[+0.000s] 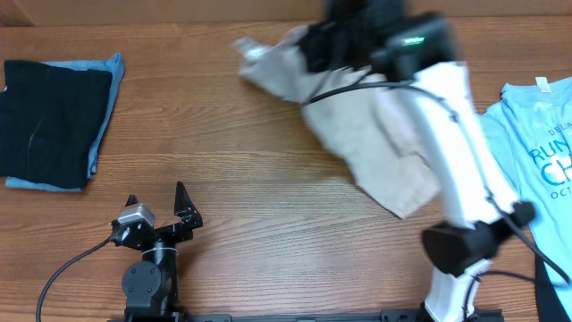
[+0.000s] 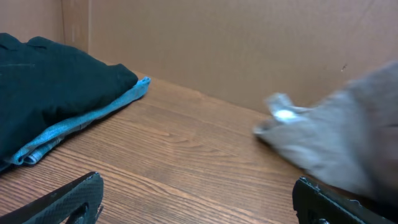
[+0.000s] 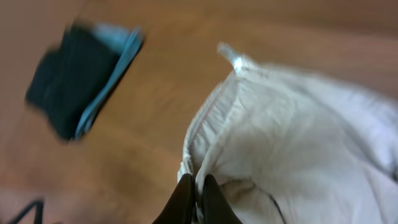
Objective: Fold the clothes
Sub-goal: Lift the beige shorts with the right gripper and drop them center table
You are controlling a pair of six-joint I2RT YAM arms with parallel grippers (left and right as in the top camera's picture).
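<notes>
Loosely bunched beige shorts (image 1: 357, 134) (blurred) show stitched seams.

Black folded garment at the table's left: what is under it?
A light blue cloth lies under the black garment, peeking out along its right and bottom edges. The rest is covered, so nothing more can be told.

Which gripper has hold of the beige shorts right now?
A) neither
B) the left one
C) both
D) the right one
D: the right gripper is pinched shut on a seamed edge of the shorts, while the left gripper stands open over bare table, apart from the cloth.
</notes>
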